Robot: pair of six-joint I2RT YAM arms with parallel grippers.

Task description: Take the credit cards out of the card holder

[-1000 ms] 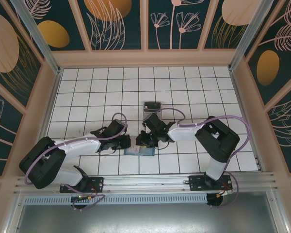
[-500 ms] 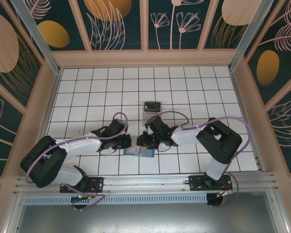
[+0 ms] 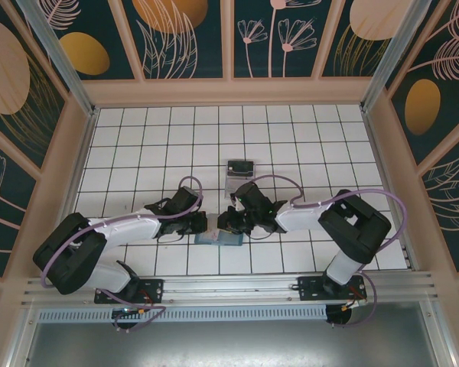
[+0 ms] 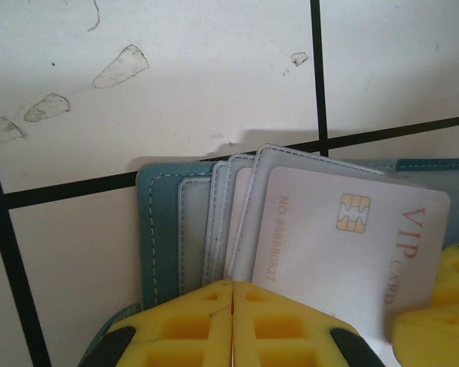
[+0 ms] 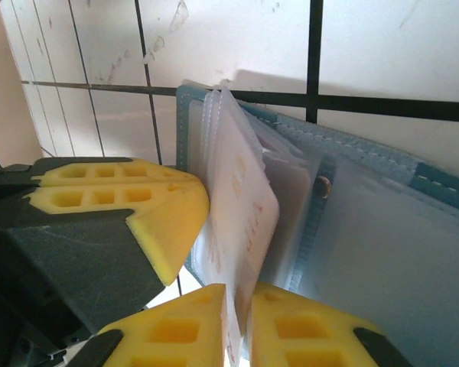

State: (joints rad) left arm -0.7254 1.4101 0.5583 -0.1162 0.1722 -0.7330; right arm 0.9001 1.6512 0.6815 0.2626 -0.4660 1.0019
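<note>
Near edges of pale card (image 4: 344,245) and card holder (image 4: 157,237) behind jaws.

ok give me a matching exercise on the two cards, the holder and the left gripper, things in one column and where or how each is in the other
Things:
1 pale card
2 dark card
3 card holder
4 left gripper

States:
a teal, lying open
b shut on the holder's edge
c between the right gripper's part-open fingers
d at the clear tray, apart from both grippers

Pairs: 1-c; 2-d; 3-a; 4-b
</note>
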